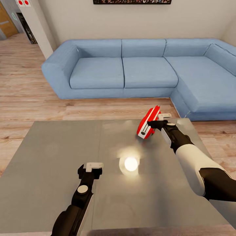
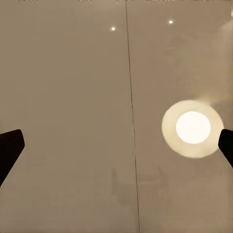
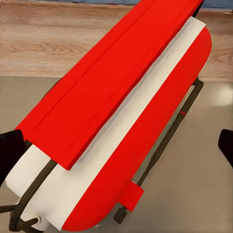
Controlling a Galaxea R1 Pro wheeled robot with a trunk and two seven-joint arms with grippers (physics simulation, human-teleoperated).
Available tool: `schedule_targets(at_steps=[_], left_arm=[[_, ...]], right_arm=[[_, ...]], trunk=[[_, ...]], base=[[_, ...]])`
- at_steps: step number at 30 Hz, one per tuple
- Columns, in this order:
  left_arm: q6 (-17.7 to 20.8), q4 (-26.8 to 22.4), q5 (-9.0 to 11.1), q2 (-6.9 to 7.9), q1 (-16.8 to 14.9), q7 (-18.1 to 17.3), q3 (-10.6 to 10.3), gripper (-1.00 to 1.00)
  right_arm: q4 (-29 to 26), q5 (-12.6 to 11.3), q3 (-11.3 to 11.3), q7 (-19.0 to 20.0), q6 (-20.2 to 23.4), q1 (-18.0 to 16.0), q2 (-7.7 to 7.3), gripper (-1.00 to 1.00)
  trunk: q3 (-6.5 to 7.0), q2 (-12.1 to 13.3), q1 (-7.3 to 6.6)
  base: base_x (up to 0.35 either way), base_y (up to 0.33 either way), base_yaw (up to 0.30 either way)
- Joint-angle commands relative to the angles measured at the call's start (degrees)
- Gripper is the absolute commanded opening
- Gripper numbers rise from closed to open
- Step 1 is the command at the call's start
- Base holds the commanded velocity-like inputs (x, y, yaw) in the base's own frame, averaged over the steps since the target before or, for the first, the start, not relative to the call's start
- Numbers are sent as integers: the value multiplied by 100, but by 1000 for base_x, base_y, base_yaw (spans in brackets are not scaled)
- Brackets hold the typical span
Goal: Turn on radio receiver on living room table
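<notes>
My right gripper (image 1: 156, 122), jaws spread and empty, meets the radio receiver (image 1: 148, 122) at the table's (image 1: 49, 157) two-o'clock corner; left gripper (image 1: 90, 167) open. Risk: my push tips it overboard.

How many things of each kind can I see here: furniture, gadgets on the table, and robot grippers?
Furniture: 2, the blue sofa and the grey table.
Gadgets on the table: 1, the red radio receiver, tilted up on edge.
Robot grippers: 2, the left gripper and the right gripper.
Total: 5.
</notes>
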Motion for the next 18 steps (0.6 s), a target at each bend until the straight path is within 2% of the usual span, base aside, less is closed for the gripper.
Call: schedule_targets(at_steps=[1, 13, 18], left_arm=[[1, -1, 0, 0, 0, 0, -1, 100], [-6, 0, 0, 0, 0, 0, -5, 100], [0, 0, 0, 0, 0, 0, 3, 100]], right_arm=[[5, 44, -4, -6, -3, 3, -1, 100], [20, -7, -6, 82, 4, 2, 42, 100], [23, -8, -10, 81, 6, 2, 48, 100]], trunk=[[-1, 0, 1], [-3, 0, 1], [-3, 0, 1]], base=[[0, 0, 0], [0, 1, 0], [0, 118, 0]])
